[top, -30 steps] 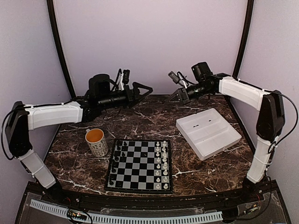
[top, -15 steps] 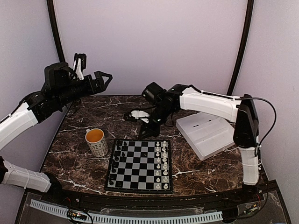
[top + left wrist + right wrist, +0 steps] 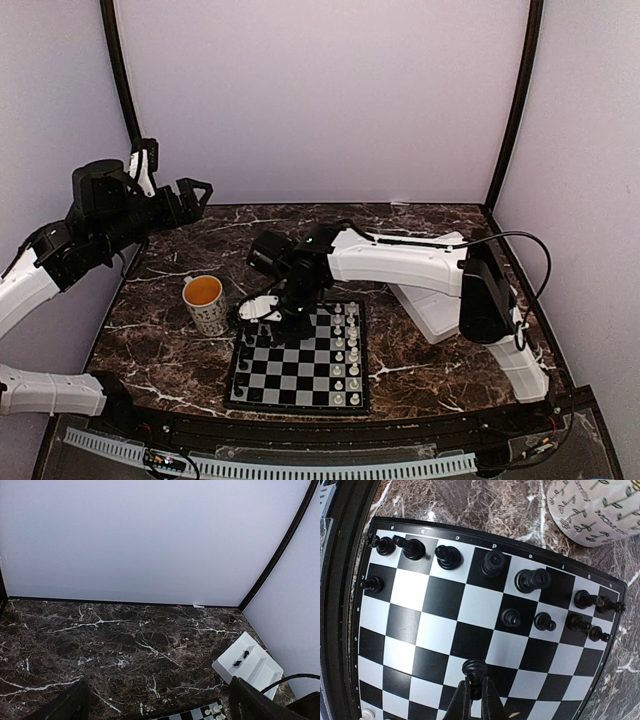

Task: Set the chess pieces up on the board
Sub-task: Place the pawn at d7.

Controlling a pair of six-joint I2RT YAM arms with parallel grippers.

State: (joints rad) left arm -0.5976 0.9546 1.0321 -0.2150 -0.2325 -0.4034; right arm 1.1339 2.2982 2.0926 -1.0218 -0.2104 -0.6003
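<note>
Right tool (image 3: 475, 692) is pinched shut on a black pawn (image 3: 474, 668), gripping it just under the head, low over the board (image 3: 445, 599). I cannot tell whether the pawn's base touches the board. That board lies on the table (image 3: 485, 505) just right of the mug (image 3: 590, 510). The other black chess pieces (image 3: 492, 562) line the board edge nearest the mug, and the pawn row one step farther from the mug has a run of bare squares. To my eye the pawn should be carried mugward, centred over one bare square and kept upright. It then goes down until its base sits flat, and the fingers part only slightly so no neighbour gets knocked. Left tool (image 3: 200, 192) hangs high, about in line with the mug's left side, jaws wide apart and holding nothing.
</note>
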